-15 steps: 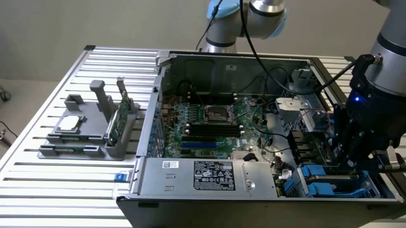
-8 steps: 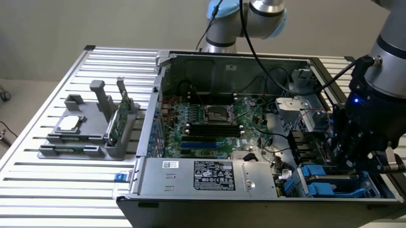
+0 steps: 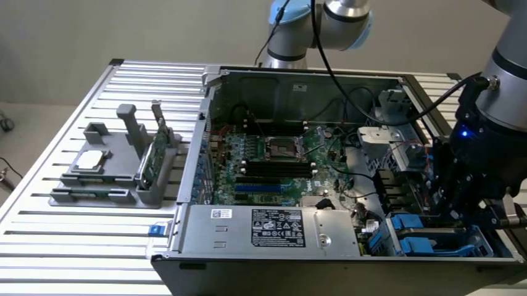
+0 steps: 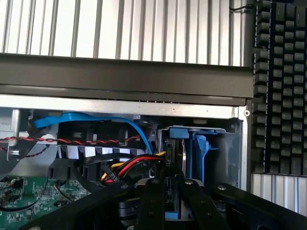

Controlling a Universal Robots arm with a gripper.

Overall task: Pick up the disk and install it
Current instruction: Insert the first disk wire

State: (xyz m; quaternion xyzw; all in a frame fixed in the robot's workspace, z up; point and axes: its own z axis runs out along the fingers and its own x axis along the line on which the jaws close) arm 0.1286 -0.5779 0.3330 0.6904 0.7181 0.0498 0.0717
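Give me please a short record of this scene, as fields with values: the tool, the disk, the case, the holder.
tool: low in the drive bay corner of the case, exterior view's right
disk: blue-railed, on edge in the bay, just ahead of the tool's fingers
case: open, motherboard exposed
holder: grey, on the slatted table, carries a green card and a silver chip

The exterior view looks down from high in front onto the open computer case (image 3: 329, 185) on the slatted worktop (image 3: 99, 246), while the wrist view sits close inside its blue-railed drive bay (image 4: 192, 153), the corner both views share (image 3: 428, 237).
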